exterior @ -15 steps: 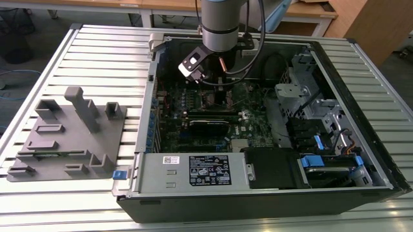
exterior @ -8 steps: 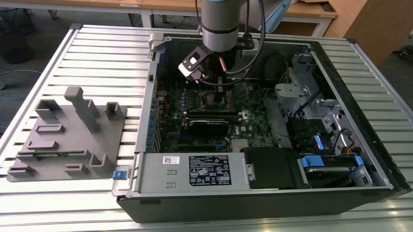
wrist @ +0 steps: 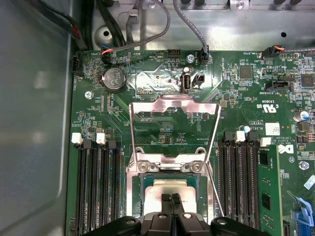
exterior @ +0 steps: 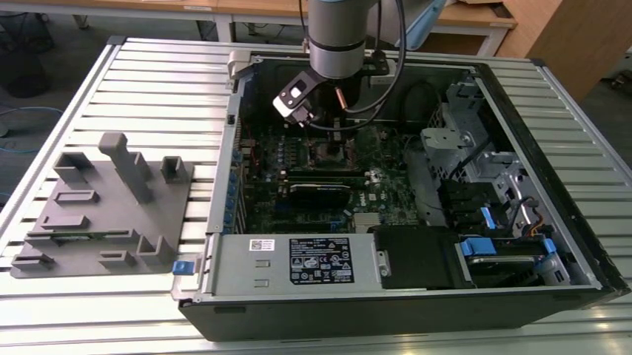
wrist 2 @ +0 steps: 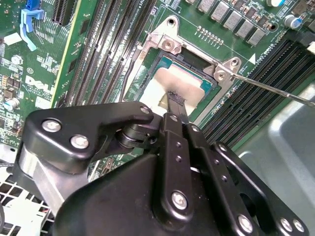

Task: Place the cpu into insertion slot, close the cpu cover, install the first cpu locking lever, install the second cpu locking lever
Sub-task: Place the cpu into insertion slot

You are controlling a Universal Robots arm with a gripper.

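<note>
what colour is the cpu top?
The cpu top is plain, pale silvery-grey metal. It shows best in the second wrist view.

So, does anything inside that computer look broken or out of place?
Nothing looks damaged. The cpu cover stands swung open, off the insertion slot, and a thin wire lever juts out from the socket's corner, unlatched. This looks odd but is probably just unfinished work. The cpu lies flat and square in the slot, the closed fingers on it.
</note>
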